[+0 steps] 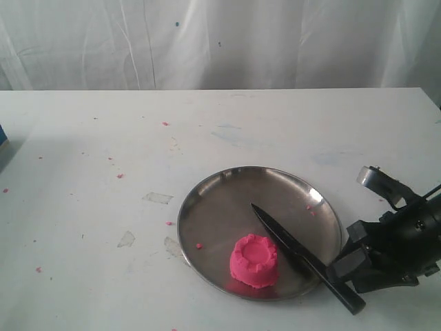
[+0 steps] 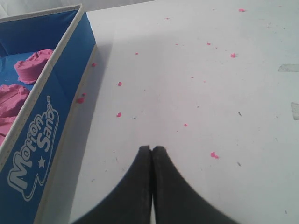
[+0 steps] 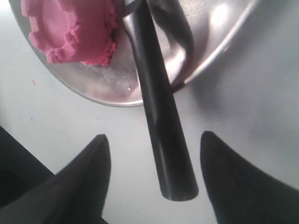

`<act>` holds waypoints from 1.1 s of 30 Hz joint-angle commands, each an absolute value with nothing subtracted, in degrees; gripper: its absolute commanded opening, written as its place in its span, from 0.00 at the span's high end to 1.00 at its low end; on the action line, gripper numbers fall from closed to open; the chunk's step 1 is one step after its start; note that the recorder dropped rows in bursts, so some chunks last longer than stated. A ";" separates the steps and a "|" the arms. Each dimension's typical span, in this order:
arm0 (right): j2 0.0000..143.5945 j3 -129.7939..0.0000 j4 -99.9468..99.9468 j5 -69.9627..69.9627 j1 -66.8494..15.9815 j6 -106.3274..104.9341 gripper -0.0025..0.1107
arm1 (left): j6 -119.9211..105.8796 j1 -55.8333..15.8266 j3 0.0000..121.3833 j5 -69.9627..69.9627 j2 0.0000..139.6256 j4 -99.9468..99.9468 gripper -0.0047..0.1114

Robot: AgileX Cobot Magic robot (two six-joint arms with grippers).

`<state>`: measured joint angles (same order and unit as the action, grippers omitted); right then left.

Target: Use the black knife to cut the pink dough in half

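White table [image 1: 103, 138] lies under everything, both grippers low over it. A blue sand box [image 2: 42, 130] w/ white trim sits near the left gripper [image 2: 152, 148], off to one side of its fingers [image 2: 140, 186] and reaching on ahead of them; pink lumps inside. Those fingers are pressed tip to tip, nothing btwn them, bare table just past the tips.

Steel plate [image 1: 220, 221] lies just ahead of the right gripper [image 3: 153, 135], its near rim a little beyond the fingertips. This gripper's fingers [image 3: 88, 172] stand wide apart, no hold on anything. The black knife [image 1: 289, 245] runs straight out of that gap. Its handle end sits btwn the two fingers w/ clear space on both sides, neither one touching it. The handle crosses the plate's rim and the blade lies on the plate, tip pointing away from the fingers.

The pink dough [image 1: 254, 259] is one round lump, uncut, dented top w/ a ragged raised edge. It sits on the plate beyond the right fingertips, just beside the knife near where handle meets blade, on the side toward the left arm — touching or not, can't tell.

Tiny pink crumbs [image 2: 214, 154] are scattered over the table ahead of the left fingers.
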<state>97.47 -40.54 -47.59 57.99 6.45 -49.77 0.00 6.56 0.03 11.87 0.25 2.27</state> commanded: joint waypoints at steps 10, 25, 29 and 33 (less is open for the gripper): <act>99.58 -37.97 -47.90 55.35 6.31 -51.31 0.50 | 0.00 6.77 0.00 11.56 0.00 1.72 0.96; 100.72 -37.97 -49.25 55.35 6.31 -51.31 0.50 | 0.00 6.77 0.00 11.56 0.00 1.72 0.96; 100.72 -37.70 -49.24 55.70 6.31 -51.31 0.50 | 0.00 6.77 0.00 11.56 0.00 1.72 0.96; 100.72 -36.93 -49.44 55.23 6.31 -51.31 0.50 | 0.00 6.77 0.00 11.56 0.00 1.72 0.96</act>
